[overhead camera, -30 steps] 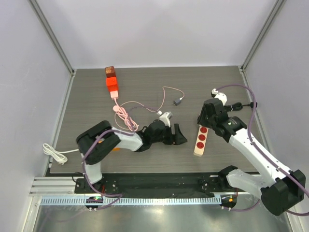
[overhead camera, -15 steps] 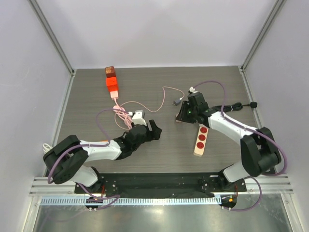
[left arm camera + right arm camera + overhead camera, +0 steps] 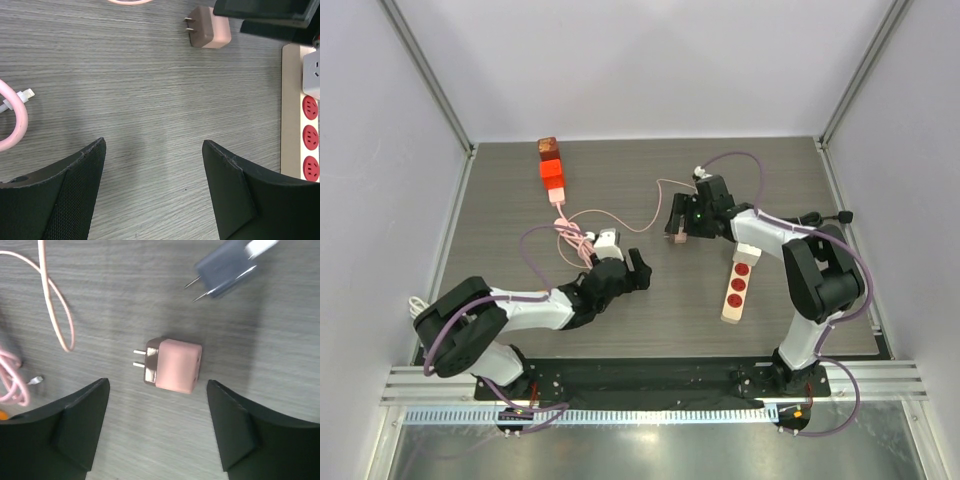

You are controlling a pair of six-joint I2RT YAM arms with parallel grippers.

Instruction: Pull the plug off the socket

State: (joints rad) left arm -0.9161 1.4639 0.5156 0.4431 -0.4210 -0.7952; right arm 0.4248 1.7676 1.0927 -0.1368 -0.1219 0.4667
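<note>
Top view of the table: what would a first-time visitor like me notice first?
A pink plug lies unplugged on the grey table, between the open jaws of the right gripper. Beside it sits a power strip with three red sockets, and at the far left a bright orange-red block trails a coiled pink cable.

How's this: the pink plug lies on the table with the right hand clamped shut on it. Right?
Not quite. The pink plug does lie on the table, but the right hand is open, its fingers standing apart on either side without touching it. The right wrist view shows this.
</note>
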